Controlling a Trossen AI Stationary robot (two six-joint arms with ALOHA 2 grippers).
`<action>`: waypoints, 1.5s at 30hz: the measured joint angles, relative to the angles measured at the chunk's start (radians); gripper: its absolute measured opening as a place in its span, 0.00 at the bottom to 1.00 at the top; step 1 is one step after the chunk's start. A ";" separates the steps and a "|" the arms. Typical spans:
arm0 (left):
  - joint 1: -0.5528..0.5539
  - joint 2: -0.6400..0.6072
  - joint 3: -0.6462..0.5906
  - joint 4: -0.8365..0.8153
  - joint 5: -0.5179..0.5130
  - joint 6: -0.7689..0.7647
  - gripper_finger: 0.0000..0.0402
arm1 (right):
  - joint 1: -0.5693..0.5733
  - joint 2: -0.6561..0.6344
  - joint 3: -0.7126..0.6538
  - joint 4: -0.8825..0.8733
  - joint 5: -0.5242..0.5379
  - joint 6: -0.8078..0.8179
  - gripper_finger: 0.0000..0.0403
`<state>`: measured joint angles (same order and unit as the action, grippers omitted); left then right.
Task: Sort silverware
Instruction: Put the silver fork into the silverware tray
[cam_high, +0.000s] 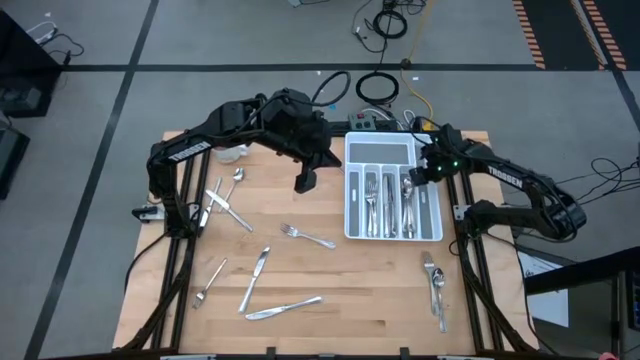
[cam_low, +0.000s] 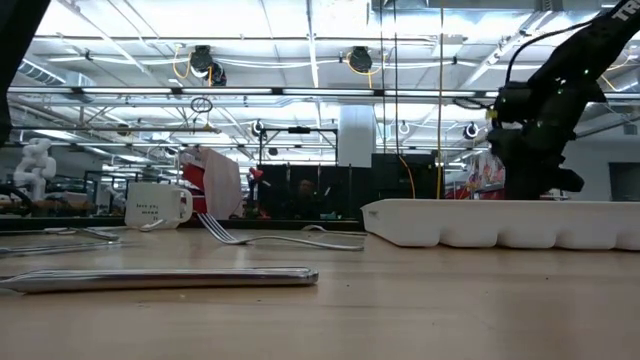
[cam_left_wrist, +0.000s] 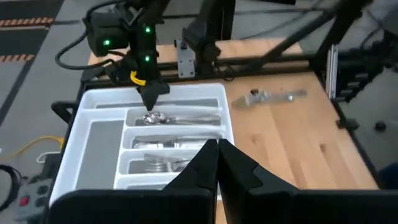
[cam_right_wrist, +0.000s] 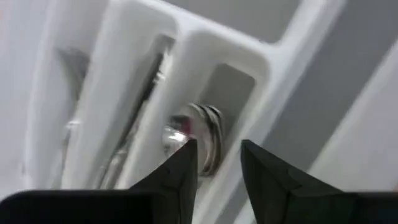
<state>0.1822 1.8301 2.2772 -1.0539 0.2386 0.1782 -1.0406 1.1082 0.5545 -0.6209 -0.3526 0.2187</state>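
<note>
Silverware (cam_high: 388, 205): slim shiny metal, in ribbed white plastic tray (cam_high: 382, 150).

Grey floor (cam_high: 200, 40) around a pale wooden table (cam_high: 330, 290), crossed by dark tape lines (cam_high: 130, 75); orange-and-black hazard striping (cam_high: 545, 35) at the far corner. Black and yellow cables (cam_high: 385, 25) coiled on the floor beyond the table. Seen level from the tabletop: a high industrial ceiling with white trusses (cam_low: 300, 65), hanging cable reels (cam_low: 360, 60), a white pillar (cam_low: 355, 135) and bright overhead light
</note>
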 joint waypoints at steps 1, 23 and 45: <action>0.000 0.000 0.000 0.023 0.000 -0.021 0.03 | -0.001 -0.017 0.012 -0.002 -0.023 -0.010 0.27; -0.032 -0.525 -1.197 1.167 -0.115 -0.293 0.03 | 0.079 -0.495 0.468 -0.073 -0.294 -0.126 0.27; -0.029 -0.856 -1.687 1.419 -0.150 -0.510 0.03 | 0.431 0.611 0.919 0.251 0.121 -0.194 0.29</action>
<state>0.1536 0.9746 0.5907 0.3649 0.0885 -0.3317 -0.6101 1.7195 1.4732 -0.3703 -0.2318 0.0242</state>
